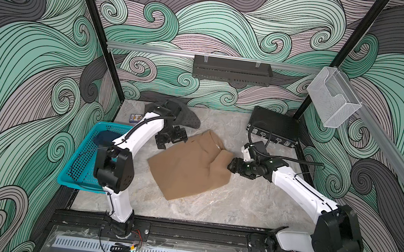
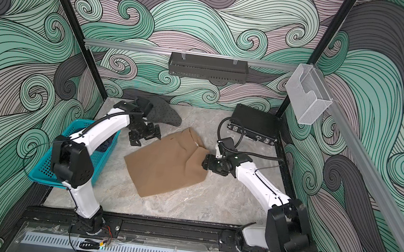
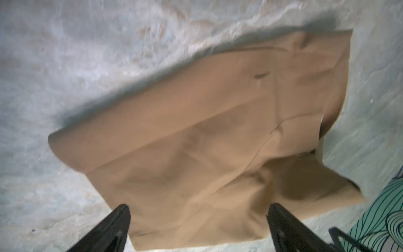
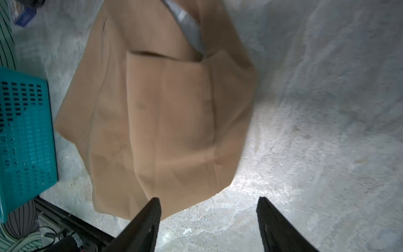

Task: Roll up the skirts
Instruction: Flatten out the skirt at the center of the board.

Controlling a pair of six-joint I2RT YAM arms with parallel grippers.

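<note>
Both end effectors stand spread and empty at the edges of a tan-brown skirt (image 1: 185, 166) lying mid-worktop (image 1: 211, 209). The left end effector (image 1: 171, 140) hangs above the garment's far-left edge, and its wrist view shows cloth lying slack beneath parted fingers (image 3: 122, 216). The right end effector (image 1: 232, 167) sits at the opposite edge, with one finger (image 4: 152, 213) over the hem and its mate over bare stone. Neither pinches anything.

The tan-brown skirt is folded flat, one flap doubled over on the right arm's side, and no roll has been started. At the back a dark grey dotted skirt (image 1: 188, 119) lies crumpled, partly behind the left arm and plainly unrolled. A dark blue denim skirt (image 1: 103, 139) sits inside the teal basket (image 1: 77, 169) at the left; whether it is rolled cannot be told. On that showing, at most one of three is finished, and the job looks less than halfway along.

No brand or label can be read. A small blue-and-white packet (image 1: 136, 118) near the back left carries print too small to make out. The black case (image 1: 274, 127) at the back right shows no lettering, and the pale lining (image 4: 187, 28) at the tan-brown skirt's waist bears none that is visible.
</note>
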